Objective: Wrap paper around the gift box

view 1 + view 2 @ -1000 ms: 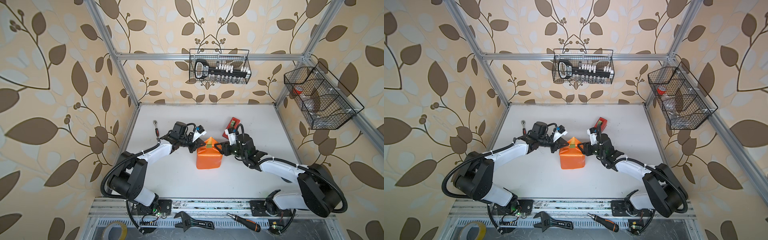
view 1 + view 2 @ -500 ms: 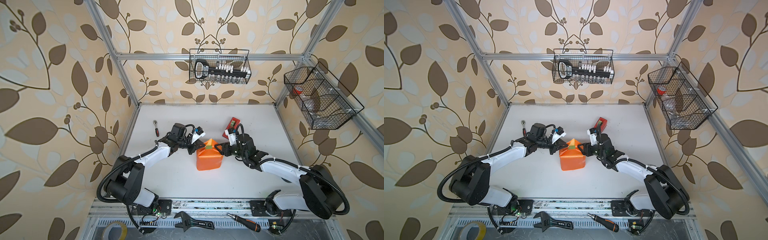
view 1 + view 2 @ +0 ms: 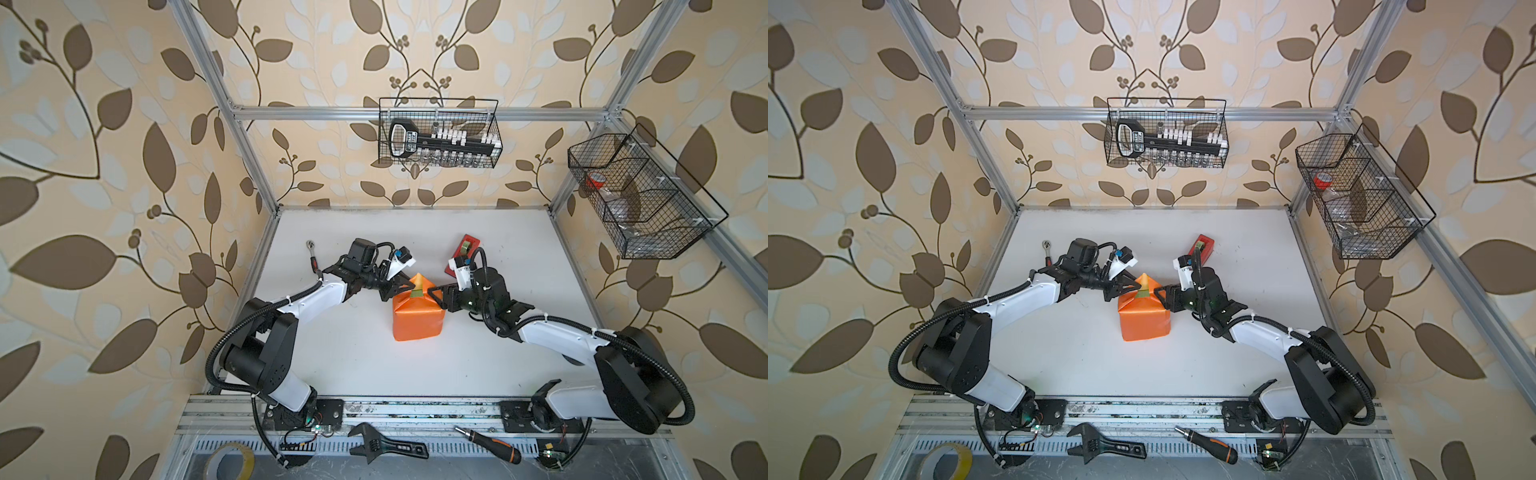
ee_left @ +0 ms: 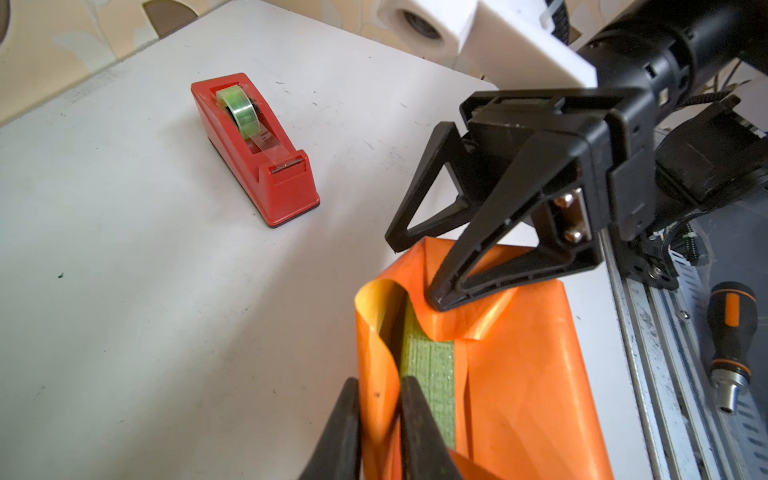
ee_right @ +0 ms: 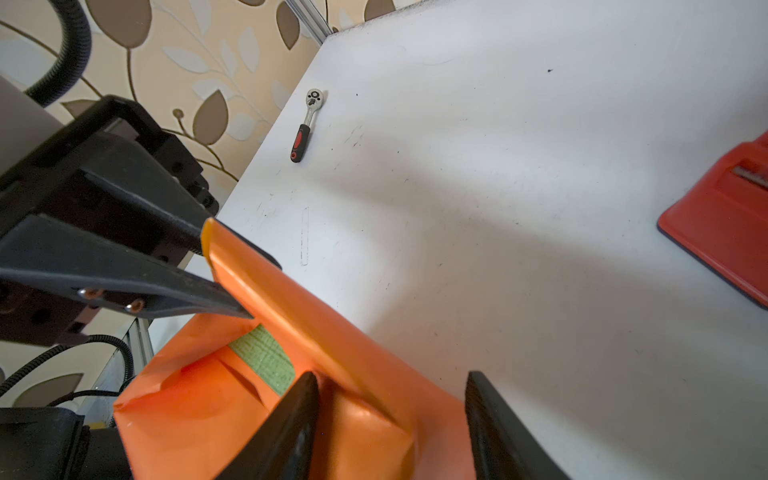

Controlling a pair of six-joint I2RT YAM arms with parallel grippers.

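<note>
**End flap up, one green strip left to cover**

On the white table (image 3: 340, 361), at the centre of both top views, the paper (image 3: 417, 322) covers nearly all of the gift box (image 4: 428, 365); only a green strip shows on top. The left gripper (image 4: 380, 388) is clamped on the upright flap. The right gripper (image 4: 417, 274), jaws apart, presses one fingertip onto the side fold.

This looks like end-folding. Next, the flap needs laying flat over the strip, then taping from the tape dispenser (image 4: 253, 149), upper left in the left wrist view.

The label on the black tool rack (image 3: 440, 139) is too small to read.
</note>
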